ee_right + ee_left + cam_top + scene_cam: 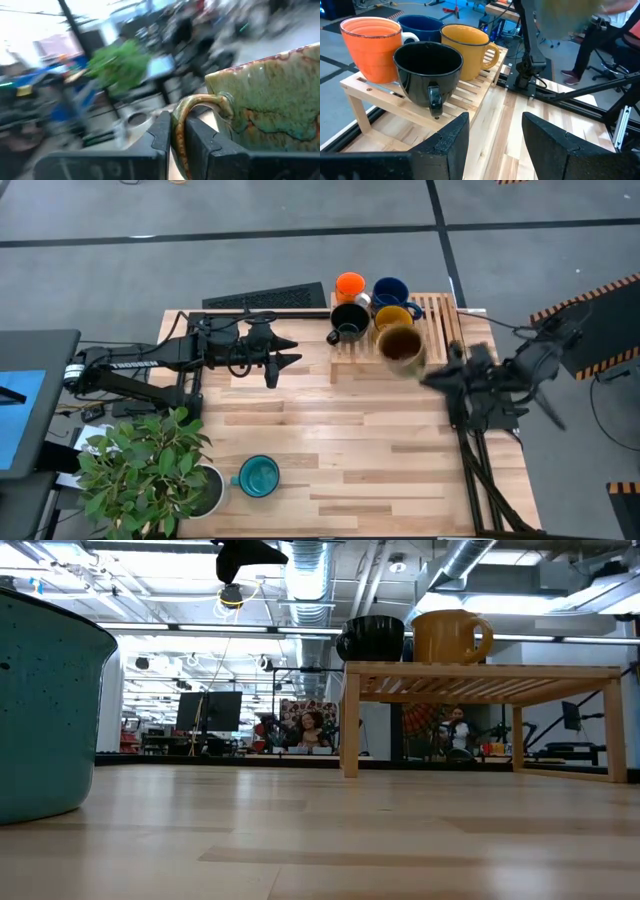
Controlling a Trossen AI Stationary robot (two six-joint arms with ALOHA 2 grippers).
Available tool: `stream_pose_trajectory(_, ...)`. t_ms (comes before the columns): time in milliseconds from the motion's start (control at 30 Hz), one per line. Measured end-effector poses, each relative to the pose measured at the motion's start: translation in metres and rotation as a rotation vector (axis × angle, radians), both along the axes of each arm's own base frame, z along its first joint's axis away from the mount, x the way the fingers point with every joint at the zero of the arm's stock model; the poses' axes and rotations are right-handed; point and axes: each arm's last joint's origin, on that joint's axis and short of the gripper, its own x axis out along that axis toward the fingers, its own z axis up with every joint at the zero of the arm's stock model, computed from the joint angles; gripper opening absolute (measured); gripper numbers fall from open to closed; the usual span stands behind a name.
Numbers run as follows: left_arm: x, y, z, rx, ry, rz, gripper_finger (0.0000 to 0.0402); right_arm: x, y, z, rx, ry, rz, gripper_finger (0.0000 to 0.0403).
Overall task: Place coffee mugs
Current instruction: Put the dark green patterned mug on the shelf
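Pinched by its handle in the right gripper point(177, 135), the glossy olive-brown mug point(400, 344) hangs over the slatted wooden rack point(440, 315) and could slip and topple the yellow mug point(392, 317); the left gripper point(285, 354), beside the rack, gapes empty.

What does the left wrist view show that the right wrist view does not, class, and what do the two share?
Only the left wrist view shows the orange mug, dark blue mug, yellow mug and black mug standing on the slatted wooden rack, beyond the open left end effector. Only the right wrist view shows, close up, the right end effector shut on the handle of the olive-brown mug, with the plant behind. Both share that olive-brown mug, seen in the left wrist view as a blur near the upper edge.
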Motion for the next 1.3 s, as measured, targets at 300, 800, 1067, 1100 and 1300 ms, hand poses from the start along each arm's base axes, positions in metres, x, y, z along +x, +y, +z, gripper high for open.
stream_pose_trajectory(300,0.000,0.000,0.000,-0.020,-0.008,0.003,0.0167,-0.029,-0.032,-0.004,-0.226,0.078,-0.386,0.0059)
stream_pose_trajectory(800,0.000,0.001,0.002,-0.018,-0.024,0.015,0.0167,-0.071,-0.067,-0.081,-0.113,0.076,-0.656,0.0059)
stream_pose_trajectory(1067,-0.001,0.008,0.005,-0.015,-0.062,0.042,0.0167,-0.083,-0.076,-0.112,-0.048,0.035,-0.757,0.0059)
stream_pose_trajectory(1100,-0.001,0.009,0.005,-0.017,-0.063,0.041,0.0167,-0.083,-0.077,-0.114,-0.042,0.032,-0.760,0.0059)
stream_pose_trajectory(1300,-0.001,0.012,0.005,-0.033,-0.067,0.035,0.0167,-0.086,-0.079,-0.117,-0.037,0.023,-0.818,0.0059)
